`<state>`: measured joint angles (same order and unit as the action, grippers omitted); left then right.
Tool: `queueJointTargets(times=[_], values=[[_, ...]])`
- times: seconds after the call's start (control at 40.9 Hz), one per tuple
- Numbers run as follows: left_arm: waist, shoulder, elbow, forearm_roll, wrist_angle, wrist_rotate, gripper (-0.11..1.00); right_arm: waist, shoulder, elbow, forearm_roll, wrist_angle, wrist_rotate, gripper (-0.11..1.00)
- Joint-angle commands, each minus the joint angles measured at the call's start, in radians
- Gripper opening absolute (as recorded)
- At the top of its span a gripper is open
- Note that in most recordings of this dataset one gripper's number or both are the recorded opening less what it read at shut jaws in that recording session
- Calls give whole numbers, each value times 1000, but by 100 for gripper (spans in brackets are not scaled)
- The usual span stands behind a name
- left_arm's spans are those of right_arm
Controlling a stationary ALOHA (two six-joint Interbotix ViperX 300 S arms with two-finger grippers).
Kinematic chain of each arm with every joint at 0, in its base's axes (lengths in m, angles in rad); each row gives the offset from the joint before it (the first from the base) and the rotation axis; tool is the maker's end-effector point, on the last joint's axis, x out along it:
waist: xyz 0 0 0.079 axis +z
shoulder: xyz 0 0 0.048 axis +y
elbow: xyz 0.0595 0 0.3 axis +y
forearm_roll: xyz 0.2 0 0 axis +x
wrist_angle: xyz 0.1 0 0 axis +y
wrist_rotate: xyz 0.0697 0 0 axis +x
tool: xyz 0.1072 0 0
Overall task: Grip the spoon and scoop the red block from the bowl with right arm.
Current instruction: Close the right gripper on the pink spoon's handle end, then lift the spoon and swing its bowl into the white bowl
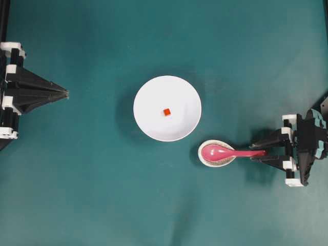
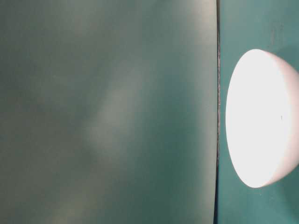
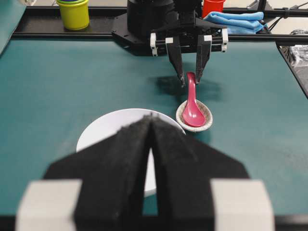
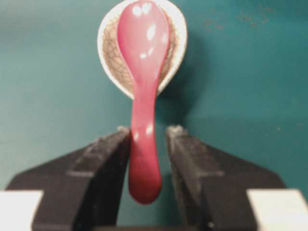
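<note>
Black fingers of right gripper closest in wrist view, spread wide either side of spoon handle, slivers of gap showing, nothing clamped yet. Scoop resting in small speckled dish just beside bowl; handle overhanging dish rim. Long axis level across overhead view: scoop toward bowl, handle tip toward right arm. Red block near bowl centre. For clean pickup: close squarely on mid-handle, keep scoop face up, lift straight before swinging over rim. Left gripper parked well apart at far edge of worktop, fingers pressed together, holding nothing.
</note>
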<state>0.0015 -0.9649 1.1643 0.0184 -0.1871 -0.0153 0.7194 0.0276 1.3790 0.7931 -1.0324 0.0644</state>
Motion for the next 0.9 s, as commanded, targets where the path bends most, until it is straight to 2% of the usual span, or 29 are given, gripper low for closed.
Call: queueJointTargets(times=[0.0, 0.171, 0.318, 0.587, 0.758, 0.88], values=[[0, 8, -29, 0, -11, 2, 0, 5, -6, -8, 2, -9, 2, 43], [2, 8, -29, 0, -11, 0, 0, 5, -6, -11, 0, -40, -3, 37], [0, 8, -28, 0, -6, 0, 0, 5, -6, -15, -2, -58, -9, 24], [0, 8, -29, 0, -6, 0, 0, 0, -46, -43, -2, -60, -29, 24], [0, 8, -29, 0, -8, 0, 0, -66, -169, -74, -2, -34, -118, 24], [0, 8, -29, 0, -6, 0, 0, -170, -287, -118, 0, 55, -198, 24]])
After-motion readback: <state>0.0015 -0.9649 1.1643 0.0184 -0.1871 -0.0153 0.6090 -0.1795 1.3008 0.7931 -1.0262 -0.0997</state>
